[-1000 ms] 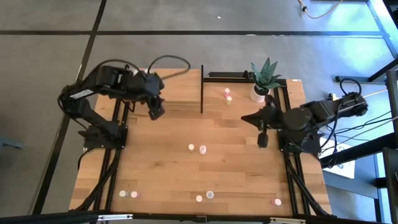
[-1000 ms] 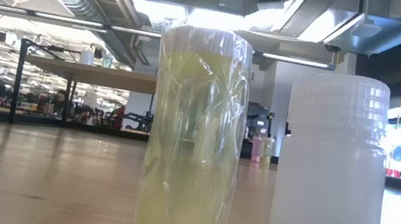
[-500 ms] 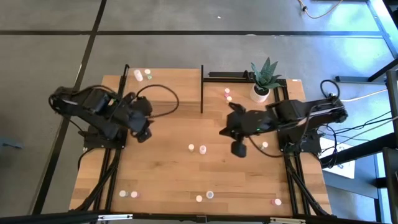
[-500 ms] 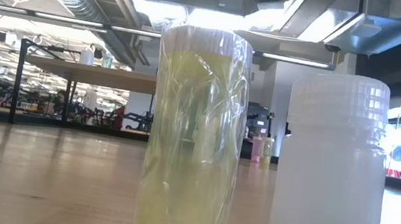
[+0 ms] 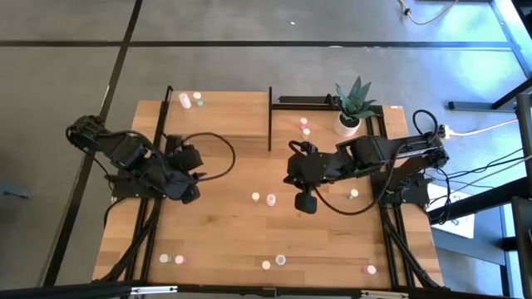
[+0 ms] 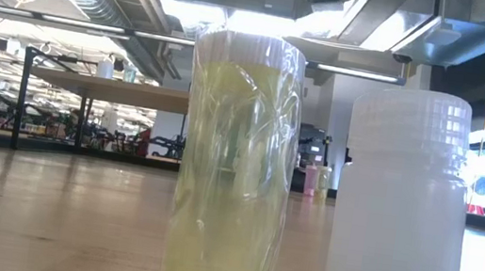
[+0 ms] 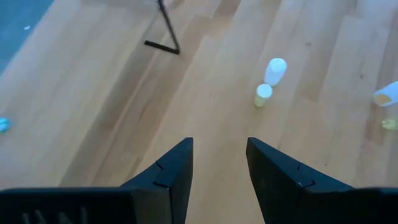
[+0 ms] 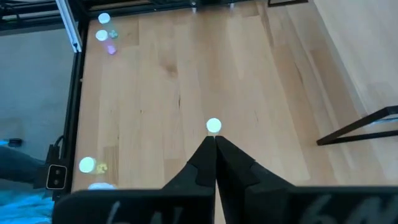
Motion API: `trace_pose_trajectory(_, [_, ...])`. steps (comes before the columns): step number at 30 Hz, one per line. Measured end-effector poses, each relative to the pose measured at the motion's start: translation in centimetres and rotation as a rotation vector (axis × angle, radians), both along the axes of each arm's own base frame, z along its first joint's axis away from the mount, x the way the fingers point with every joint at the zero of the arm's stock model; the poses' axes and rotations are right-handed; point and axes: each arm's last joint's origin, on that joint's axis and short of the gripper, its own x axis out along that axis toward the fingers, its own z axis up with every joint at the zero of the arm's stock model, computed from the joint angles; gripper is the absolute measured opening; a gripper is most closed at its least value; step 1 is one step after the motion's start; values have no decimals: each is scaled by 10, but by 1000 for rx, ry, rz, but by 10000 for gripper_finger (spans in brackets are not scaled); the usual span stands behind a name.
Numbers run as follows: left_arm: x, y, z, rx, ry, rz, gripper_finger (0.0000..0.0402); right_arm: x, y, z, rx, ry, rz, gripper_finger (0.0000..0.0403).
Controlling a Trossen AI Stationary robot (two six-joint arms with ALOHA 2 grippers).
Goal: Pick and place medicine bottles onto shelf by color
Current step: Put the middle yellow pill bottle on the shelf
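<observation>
Small medicine bottles lie scattered on the wooden table. A pair (image 5: 263, 198) sits mid-table and shows as a white one (image 7: 274, 70) and a yellowish one (image 7: 263, 93). Two stand on the shelf's (image 5: 233, 112) far left corner (image 5: 190, 100) and two more (image 5: 304, 128) by the plant. My left gripper (image 5: 187, 193) hovers open over the table's left part, with nothing between its fingers (image 7: 217, 158). My right gripper (image 5: 306, 202) is shut and hangs right of the middle pair. A bottle (image 8: 213, 126) shows just past its tips (image 8: 215, 140).
A potted plant (image 5: 353, 108) stands at the table's far right, and a black post (image 5: 270, 116) rises at the shelf's right end. More bottles lie along the near edge (image 5: 170, 259) (image 5: 273, 262) (image 5: 370, 269) and by the right arm (image 5: 353, 194). A yellow-green bottle (image 6: 234, 163) and a white one (image 6: 399, 205) fill the low view.
My left gripper has drawn back from the shelf's left part toward the table's near left and sunk lower, uncovering two bottles on the shelf's far left corner. My right gripper has swung from the right edge toward the middle of the table, tipping further down, still shut.
</observation>
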Motion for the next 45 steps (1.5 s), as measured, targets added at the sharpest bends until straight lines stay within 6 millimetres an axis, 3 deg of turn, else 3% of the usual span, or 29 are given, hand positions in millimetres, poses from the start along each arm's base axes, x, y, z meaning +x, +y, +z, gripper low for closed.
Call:
trace_pose_trajectory(14, [33, -21, -54, 41, -84, -166, 142, -4, 0, -2, -14, 38, 7, 7])
trace_pose_trajectory(26, [48, -28, -93, -2, -180, -155, 142, -9, 4, -5, 18, 102, 118, 8])
trace_pose_trajectory(33, [60, -30, -125, 5, -181, -150, 142, -13, 3, -5, 3, 128, 127, 8])
trace_pose_trajectory(45, [97, -31, -168, 61, -128, -143, 142, -14, 2, -5, -44, 133, 182, 8])
